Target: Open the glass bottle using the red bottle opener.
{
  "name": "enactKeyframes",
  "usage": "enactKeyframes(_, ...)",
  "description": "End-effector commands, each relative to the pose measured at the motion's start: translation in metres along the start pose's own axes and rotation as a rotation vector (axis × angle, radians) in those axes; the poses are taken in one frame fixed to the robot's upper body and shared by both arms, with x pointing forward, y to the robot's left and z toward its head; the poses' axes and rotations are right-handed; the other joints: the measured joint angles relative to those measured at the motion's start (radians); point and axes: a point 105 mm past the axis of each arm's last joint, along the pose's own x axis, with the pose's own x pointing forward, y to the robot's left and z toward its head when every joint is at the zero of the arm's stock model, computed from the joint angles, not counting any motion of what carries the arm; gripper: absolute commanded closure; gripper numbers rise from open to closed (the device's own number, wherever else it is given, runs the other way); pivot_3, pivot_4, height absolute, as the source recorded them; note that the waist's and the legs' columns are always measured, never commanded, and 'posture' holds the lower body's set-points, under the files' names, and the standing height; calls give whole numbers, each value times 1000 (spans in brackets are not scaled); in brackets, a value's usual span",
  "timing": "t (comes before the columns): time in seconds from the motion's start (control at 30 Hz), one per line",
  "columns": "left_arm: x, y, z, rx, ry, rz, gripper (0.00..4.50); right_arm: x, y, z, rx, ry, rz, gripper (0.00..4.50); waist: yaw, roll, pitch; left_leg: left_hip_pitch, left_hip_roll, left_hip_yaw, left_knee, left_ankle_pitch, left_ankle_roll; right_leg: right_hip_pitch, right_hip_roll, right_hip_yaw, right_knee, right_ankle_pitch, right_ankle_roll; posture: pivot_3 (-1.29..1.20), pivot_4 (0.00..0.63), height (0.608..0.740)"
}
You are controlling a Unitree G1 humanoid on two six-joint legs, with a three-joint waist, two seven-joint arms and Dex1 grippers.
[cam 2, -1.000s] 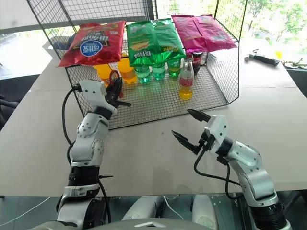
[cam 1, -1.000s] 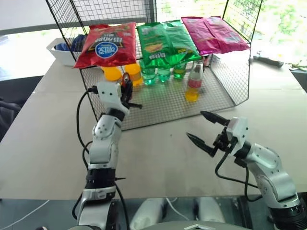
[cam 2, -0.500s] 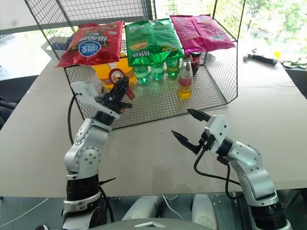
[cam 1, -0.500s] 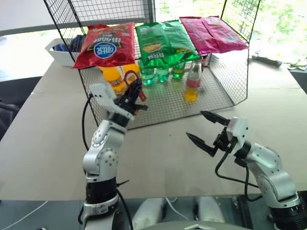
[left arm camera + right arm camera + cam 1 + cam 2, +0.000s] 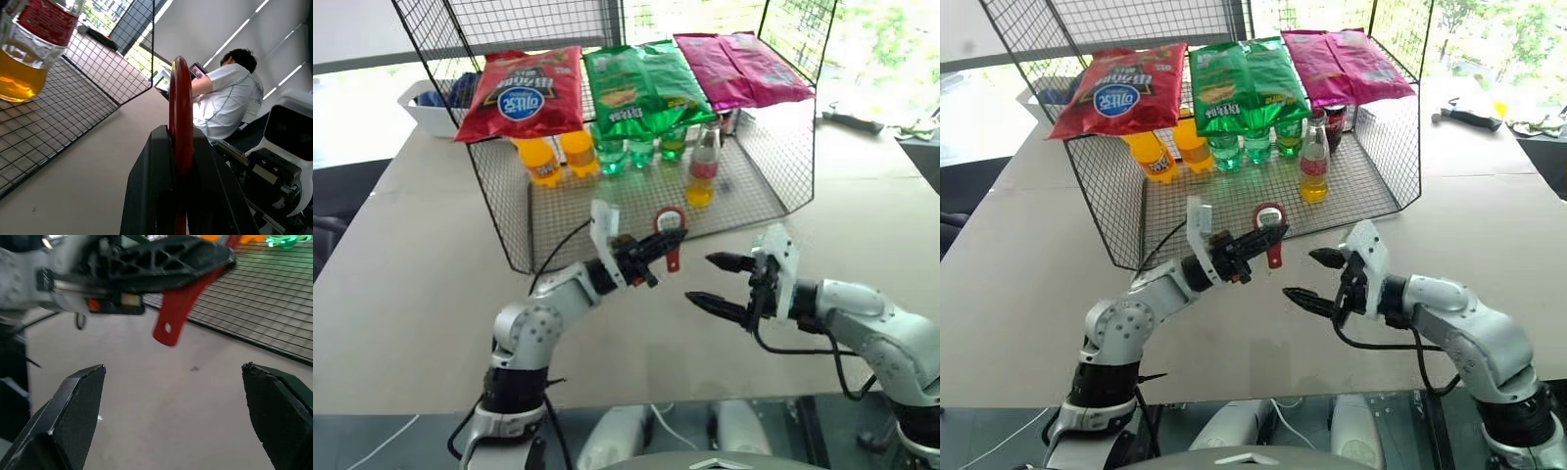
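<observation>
My left gripper (image 5: 668,241) pinches the small flat red bottle opener (image 5: 669,233) by its middle, ring up, while my right gripper (image 5: 722,282) hangs spread wide and empty just beside it above the beige table (image 5: 411,284). The slim clear glass bottle (image 5: 703,172) stands capped on the wire rack (image 5: 636,206) beyond — green bottles (image 5: 641,150) close alongside could get knocked, and my edge-on hold may let the opener twist.
</observation>
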Motion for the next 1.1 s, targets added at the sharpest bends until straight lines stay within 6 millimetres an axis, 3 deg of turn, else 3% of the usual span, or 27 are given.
enactKeyframes(0.03, 8, -10, 7, -11, -37, -83, 4466, -4, 18, 7, 73, 20, 104, 0, 0, 0, 0, 0, 0, 0, 0, 0, 0, 0, 0, 0, 0, 0, 0, 0, 150, 740)
enactKeyframes(0.3, 14, -26, 0, -87, -73, -170, 4466, 5, 15, 14, 190, -20, 97, 0, -1, 0, 0, -9, 0, -1, 4, 0, 0, -7, -1, -2, 1, 1, 0, 0, 150, 740)
enactKeyframes(0.57, 13, -24, -9, -91, -54, -151, 4466, 11, 13, 23, 248, -65, 109, 0, -1, 0, 0, -11, 0, -1, 11, 0, 0, -7, 0, -2, 2, 4, 0, 0, 150, 740)
enactKeyframes(0.8, 17, -20, -6, -92, -67, -135, 4500, 13, 15, 17, 242, -17, 118, 2951, 0, 0, 0, -11, 0, -1, 13, 0, 0, -6, 1, -2, 1, 5, 0, 0, 150, 740)
enactKeyframes(0.83, 18, -19, -6, -93, -66, -134, 4500, 14, 15, 17, 243, -16, 117, 3650, 0, 0, 0, -11, 0, -1, 13, 0, 0, -6, 1, -2, 1, 5, 0, 0, 150, 740)
enactKeyframes(0.93, 21, -16, -5, -95, -65, -134, 4500, 14, 15, 16, 243, -4, 117, 4354, 0, 0, 0, -12, 0, -1, 13, 0, 0, -6, 1, -2, 2, 6, 0, 0, 150, 740)
enactKeyframes(1.1, 26, -12, 2, -103, -94, -137, 4500, 13, 17, 11, 250, 26, 132, 4404, 0, 0, 0, -12, 0, -1, 13, 0, 0, -6, 1, -2, 1, 6, 1, 0, 150, 740)
